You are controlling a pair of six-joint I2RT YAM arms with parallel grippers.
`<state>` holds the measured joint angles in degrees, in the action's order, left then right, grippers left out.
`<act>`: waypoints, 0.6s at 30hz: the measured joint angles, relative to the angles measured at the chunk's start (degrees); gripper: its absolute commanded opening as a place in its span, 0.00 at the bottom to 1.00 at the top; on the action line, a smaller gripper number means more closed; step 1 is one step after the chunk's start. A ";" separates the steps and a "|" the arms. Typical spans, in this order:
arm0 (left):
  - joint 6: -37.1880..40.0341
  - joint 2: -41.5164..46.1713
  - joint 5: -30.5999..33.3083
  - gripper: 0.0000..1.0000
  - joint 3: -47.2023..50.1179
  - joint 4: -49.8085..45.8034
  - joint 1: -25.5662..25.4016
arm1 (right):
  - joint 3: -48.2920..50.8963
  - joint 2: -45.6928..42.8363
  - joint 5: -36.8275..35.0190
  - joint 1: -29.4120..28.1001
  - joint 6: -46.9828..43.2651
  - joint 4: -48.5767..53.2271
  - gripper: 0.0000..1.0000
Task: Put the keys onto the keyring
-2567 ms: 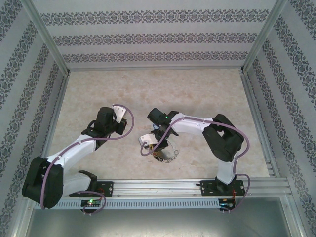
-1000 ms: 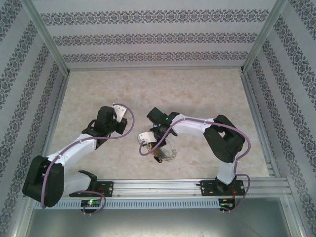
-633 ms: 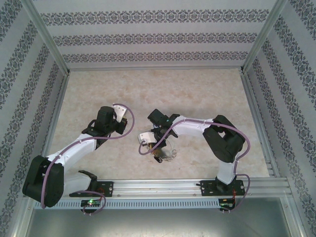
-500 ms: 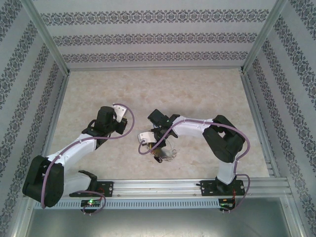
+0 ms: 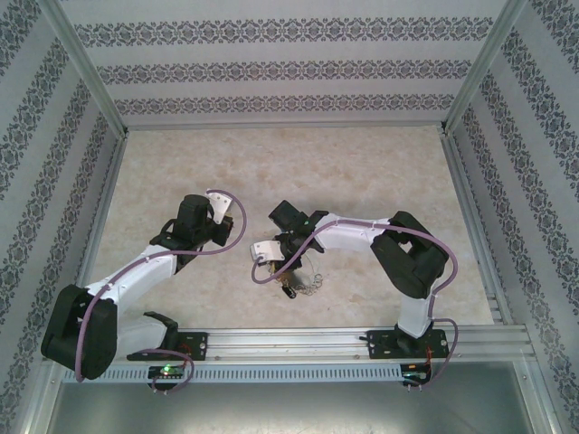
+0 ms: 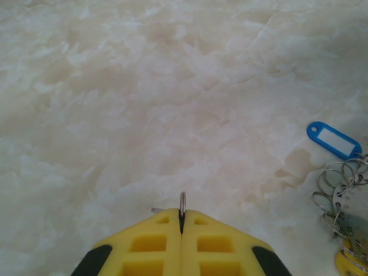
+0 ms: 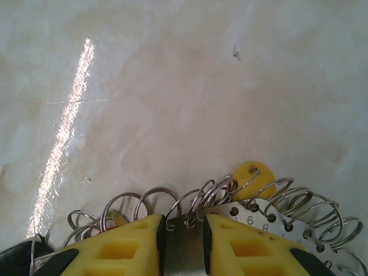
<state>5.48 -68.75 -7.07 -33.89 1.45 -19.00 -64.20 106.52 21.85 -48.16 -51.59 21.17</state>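
The right gripper (image 7: 184, 225) is part open over the keyring (image 7: 247, 221), a thin silvery plate stamped with numbers. The plate's edge sits between the two yellow fingers, and a row of split rings fans out just ahead of the fingertips. A yellow key tag (image 7: 253, 175) lies a little beyond those rings, ahead and slightly right of the jaws. The bundle rests on the table (image 7: 172, 86). The left gripper (image 6: 181, 217) has its fingers pressed together on a small ring (image 6: 182, 203), which stands edge-on and pokes out just past the tips. Off to that gripper's right, near but apart, lie a blue key tag (image 6: 333, 140) and the loose cluster of rings. From above, the two grippers face each other with a gap between them, and the keyring lies on the table near the right one's tips (image 5: 288, 282). The bundle looks light, but it is floppy and likely to swing and jingle. The rings are hard, smooth steel that could slip or twist in soft pads. The plate seems the only stiff part, so it is the sound place to hold. The small ring is best pinched across its flat faces, leaving its split free.
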 measured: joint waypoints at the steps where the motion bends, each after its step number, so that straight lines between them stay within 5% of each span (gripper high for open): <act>1: 0.00 0.00 0.00 0.00 0.00 0.00 0.00 | 0.13 -0.02 -0.02 0.00 0.33 -0.07 0.25; 18: 0.00 0.00 0.00 0.00 0.00 0.00 0.00 | 6.27 -4.22 -3.65 -2.75 8.76 -7.34 0.21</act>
<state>5.48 -68.75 -7.07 -33.89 1.45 -19.00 -57.93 102.30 18.20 -50.92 -42.83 13.82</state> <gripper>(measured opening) 0.060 0.198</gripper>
